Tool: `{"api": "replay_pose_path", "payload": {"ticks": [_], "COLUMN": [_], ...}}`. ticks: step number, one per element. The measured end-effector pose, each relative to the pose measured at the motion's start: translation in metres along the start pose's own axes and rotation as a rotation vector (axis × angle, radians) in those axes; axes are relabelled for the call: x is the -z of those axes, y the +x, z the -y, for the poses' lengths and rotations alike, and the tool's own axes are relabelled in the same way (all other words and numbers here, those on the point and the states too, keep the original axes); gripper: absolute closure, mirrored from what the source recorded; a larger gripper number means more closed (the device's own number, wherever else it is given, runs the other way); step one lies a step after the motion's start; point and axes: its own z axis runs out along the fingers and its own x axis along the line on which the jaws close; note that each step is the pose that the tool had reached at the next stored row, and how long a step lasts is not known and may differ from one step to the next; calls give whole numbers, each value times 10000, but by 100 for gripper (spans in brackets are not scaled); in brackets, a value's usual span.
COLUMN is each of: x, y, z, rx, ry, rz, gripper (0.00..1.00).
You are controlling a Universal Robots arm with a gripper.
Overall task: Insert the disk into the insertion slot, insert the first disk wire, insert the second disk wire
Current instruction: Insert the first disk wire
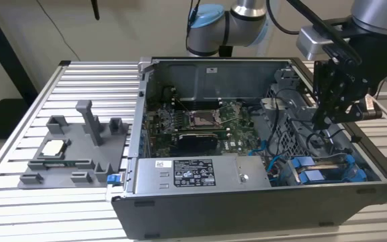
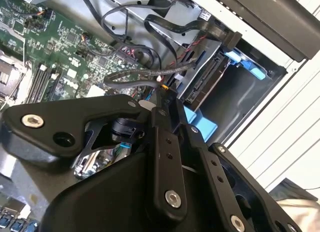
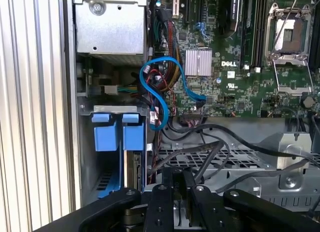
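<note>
While its fingers press together, the black gripper (image 1: pixel 323 120) hangs at three o'clock over the open dark-grey computer case (image 1: pixel 247 212).

Black cables (image 3: pixel 235 137) crossing cage (image 3: pixel 245 159), beside insertion slot (image 3: pixel 107 172)

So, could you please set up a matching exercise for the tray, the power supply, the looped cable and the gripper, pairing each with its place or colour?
Things:
1. tray
2. power supply
3. looped cable
4. gripper

Descriptions:
A. bright blue
B. over the case, toward the exterior view's right
C. on the table, outside the case
D. inside the case, bearing a label

Pairs: 1-C, 2-D, 3-A, 4-B.
</note>
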Motion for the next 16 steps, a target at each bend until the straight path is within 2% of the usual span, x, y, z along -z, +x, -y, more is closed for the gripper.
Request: {"api": "replay_pose_path", "payload": {"ticks": [3, 4, 6, 8, 10, 13, 16], "x": [-2, -3, -5, -10, -15, -26, -38], "y": [0, 0, 0, 1, 1, 2, 2], "z": [2, 5, 24, 75, 130, 200, 253], "rx": [1, 6, 17, 27, 30, 33, 32], "ry": [0, 0, -15, -88, -174, -280, -336], "rz": [-21, -72, -241, -409, -533, -626, -650], "gripper": [81, 81, 81, 81, 81, 81, 81]}}
